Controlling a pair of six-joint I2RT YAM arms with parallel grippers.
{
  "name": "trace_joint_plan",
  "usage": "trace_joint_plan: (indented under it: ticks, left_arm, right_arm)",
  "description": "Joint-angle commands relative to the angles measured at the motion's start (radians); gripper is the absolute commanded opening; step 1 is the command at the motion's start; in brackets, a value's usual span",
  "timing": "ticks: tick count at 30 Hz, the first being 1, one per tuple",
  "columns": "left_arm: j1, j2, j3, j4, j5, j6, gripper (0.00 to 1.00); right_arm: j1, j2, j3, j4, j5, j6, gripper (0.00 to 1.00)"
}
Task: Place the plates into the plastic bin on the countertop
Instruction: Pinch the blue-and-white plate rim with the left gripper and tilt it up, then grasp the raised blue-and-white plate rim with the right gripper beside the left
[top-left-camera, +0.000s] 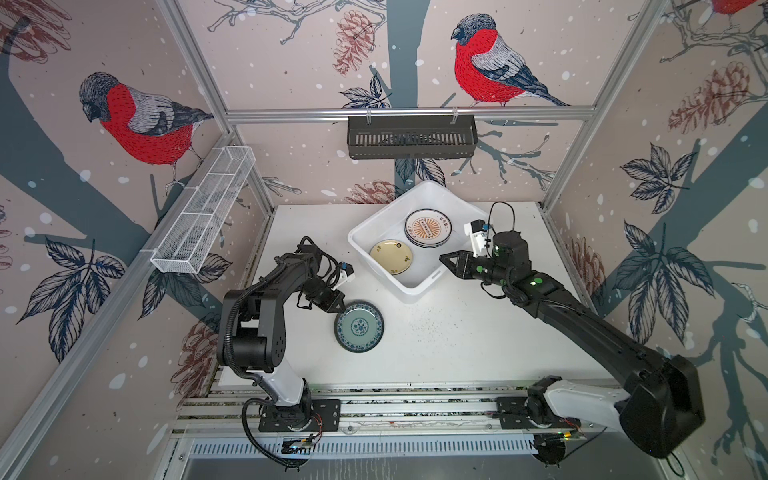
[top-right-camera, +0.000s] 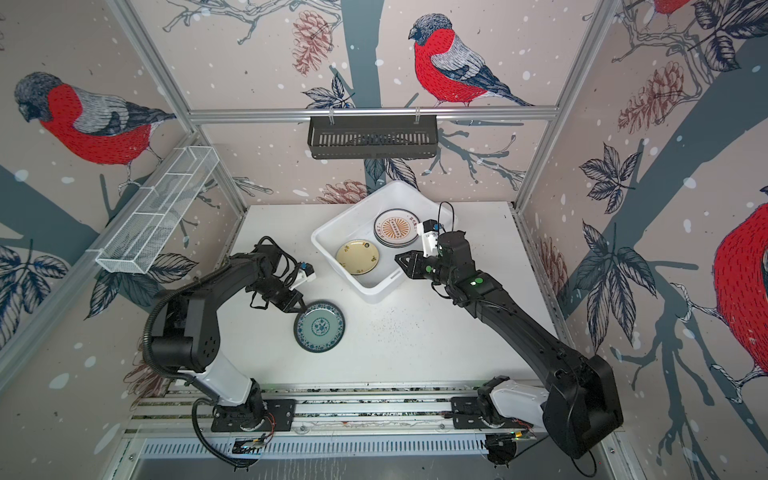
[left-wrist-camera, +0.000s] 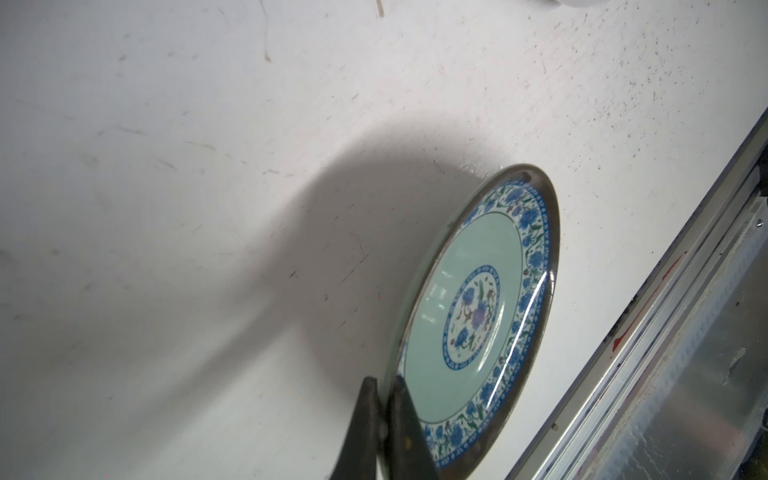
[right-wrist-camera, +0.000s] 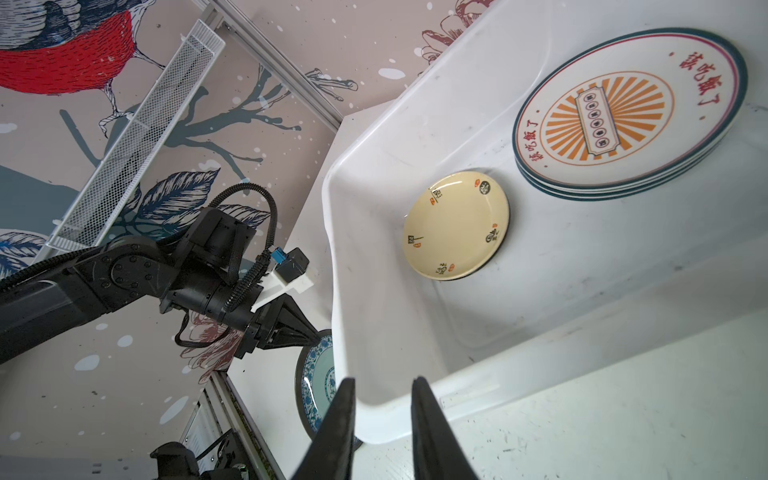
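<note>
At the near edge: two arm bases (top-left-camera: 299, 415) bolted to one aluminium rail (top-left-camera: 415, 409); past it lies the white, speckled bench (top-left-camera: 457, 345) (left-wrist-camera: 166, 166).
Plates on the bench: one. It is the teal plate (top-left-camera: 359, 326) (top-right-camera: 319, 327) (left-wrist-camera: 478, 299) (right-wrist-camera: 320, 382) with a blue floral rim. It sits left of the middle, near the tub's near corner but apart from it.
Left arm: the left gripper (top-left-camera: 341, 309) (top-right-camera: 301, 309) (left-wrist-camera: 384, 386) (right-wrist-camera: 309, 332) is clamped tight on the teal plate's far-left rim. The left wrist view shows one finger on each face. I cannot tell whether the plate is clear of the bench.
Right arm: the right gripper (top-left-camera: 444, 257) (top-right-camera: 398, 257) (right-wrist-camera: 384, 386) stands partly open with nothing between its fingers. It points left over the tub's near-right rim, and the tub's corner shows through the gap in the right wrist view.
Tubs: one plastic bin (top-left-camera: 419, 286) (top-right-camera: 376, 293) (right-wrist-camera: 374, 208), white, set cornerwise on the far half of the bench.
Piles in the bin: two, near each other but apart.
Near pile: two plates. The cream-yellow plate (top-left-camera: 391, 257) (top-right-camera: 357, 257) (right-wrist-camera: 455, 224) is on top, and the edge of a black plate (right-wrist-camera: 493, 262) shows beneath it.
Far pile: the sunburst plate (top-left-camera: 428, 227) (top-right-camera: 396, 226) (right-wrist-camera: 623, 112) is on top, with at least two more rims under it. I cannot tell the exact count.
Left wall: one white wire-mesh basket (top-left-camera: 203, 212) (right-wrist-camera: 137, 137).
Back wall: one black slotted rack (top-left-camera: 411, 137) (top-right-camera: 372, 137), hung from a bar.
</note>
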Motion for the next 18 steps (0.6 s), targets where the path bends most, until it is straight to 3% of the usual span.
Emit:
trace_joint_plan:
  ticks: [1,18]
  left_arm:
    - [0.019,0.000,0.022,-0.080,0.014,0.056,0.00]
    - [0.052,0.004,0.138,-0.222,0.040,0.139,0.00]
  right_arm:
    - [0.013,0.018,0.025,0.038,-0.025,-0.001,0.26]
    - [0.131,0.155,0.107,0.083,-0.055,-0.024,0.28]
